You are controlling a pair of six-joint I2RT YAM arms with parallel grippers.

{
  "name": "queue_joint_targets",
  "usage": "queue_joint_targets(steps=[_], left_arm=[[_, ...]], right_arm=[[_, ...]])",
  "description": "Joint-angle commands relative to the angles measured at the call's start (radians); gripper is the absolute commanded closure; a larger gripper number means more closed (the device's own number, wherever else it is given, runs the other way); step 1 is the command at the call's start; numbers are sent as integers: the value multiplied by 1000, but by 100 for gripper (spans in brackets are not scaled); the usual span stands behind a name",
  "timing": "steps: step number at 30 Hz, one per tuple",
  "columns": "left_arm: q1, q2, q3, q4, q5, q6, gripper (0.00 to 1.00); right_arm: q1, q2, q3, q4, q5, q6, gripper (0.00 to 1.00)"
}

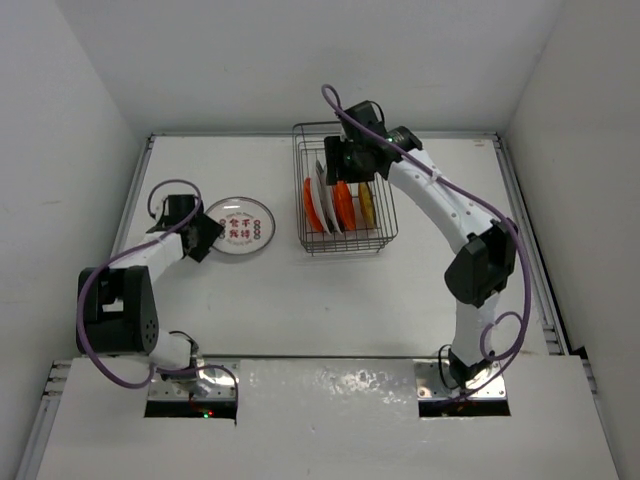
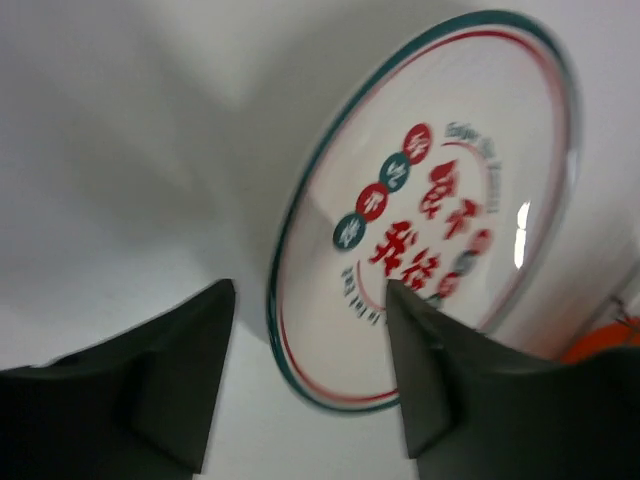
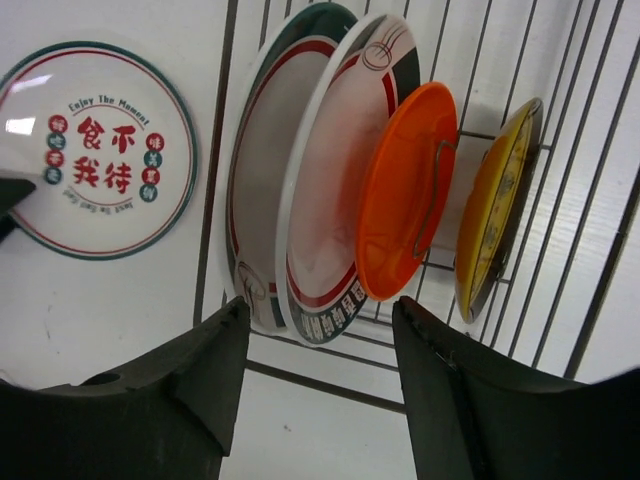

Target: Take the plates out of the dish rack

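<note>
The dark wire dish rack (image 1: 345, 190) stands at the back of the table with several plates on edge in it. The right wrist view shows two white ones with teal-and-red rims (image 3: 255, 170) (image 3: 330, 190), an orange one (image 3: 405, 190) and a yellowish one (image 3: 500, 200). My right gripper (image 1: 345, 158) (image 3: 320, 303) hovers open just above the rack's far half, touching no plate. A white plate with red characters (image 1: 240, 226) (image 2: 440, 200) (image 3: 95, 150) lies flat on the table left of the rack. My left gripper (image 1: 205, 235) (image 2: 309, 290) is open over its left rim, not gripping it.
White walls close in the table on three sides. The rack's wire rim (image 3: 225, 150) and upright dividers (image 3: 440, 180) stand between the plates. The right arm's purple cable (image 1: 420, 165) loops over the rack's right side.
</note>
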Motion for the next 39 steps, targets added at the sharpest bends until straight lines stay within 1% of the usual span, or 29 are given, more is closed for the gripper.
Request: queue_joint_targets(steps=[1,2,3,4,5,6,9,10,12,13,15,16,18,19,21,22,23,26,29,30,33,35,39], left_arm=[[8,-54,-69,-36,-41,-31,38],[6,-66,-99,-52,-57,-42,32],[6,-90,-110,-72,-72,-45,20],[6,-100,-116,-89,-86,-45,17],[6,-109,-118,-127,-107,-43,11],[6,-123,-112,-152,-117,-42,1],[6,-149,-58,-260,-154,-25,0],[6,-164,-22,-308,-167,-10,0],[8,-181,23,-351,-177,12,0],[6,-201,70,-385,-180,35,0],[6,-221,118,-408,-177,59,0],[6,-238,168,-428,-171,87,0],[6,-246,219,-440,-157,114,0],[6,-243,271,-451,-135,142,0],[6,-232,327,-468,-111,164,0],[6,-227,375,-472,-76,186,0],[6,-220,400,-471,-57,197,0],[6,-201,498,-471,12,231,0],[6,-177,581,-456,114,237,0],[6,-172,601,-433,174,231,0],[6,-160,612,-375,269,198,0],[6,-151,617,-351,303,173,0],[6,-128,656,-308,386,142,0]], right_arm=[[-5,41,42,12,-17,54,43],[-5,49,40,14,-15,64,45],[-5,55,36,26,-18,66,46],[-5,61,34,31,-18,72,47],[-5,75,36,35,-18,77,50],[-4,81,37,38,-18,78,53],[-5,107,43,51,-20,86,54],[-5,119,45,54,-26,89,55],[-5,128,47,60,-29,92,58],[-4,133,43,63,-32,95,64],[-2,133,25,77,-29,98,70],[-2,130,16,84,-28,106,75],[-4,125,4,100,-28,112,79],[-4,122,1,106,-26,120,84],[-4,107,-9,123,-28,129,90],[-2,99,-12,133,-31,133,93],[-4,89,-18,149,-41,141,97],[-5,37,-15,172,-49,153,100],[-5,-37,-13,205,-55,149,100],[-4,-55,-3,210,-49,146,100],[-7,-109,39,213,-49,130,100],[-5,-132,85,193,-55,120,100],[-7,-190,103,193,-89,79,100]])
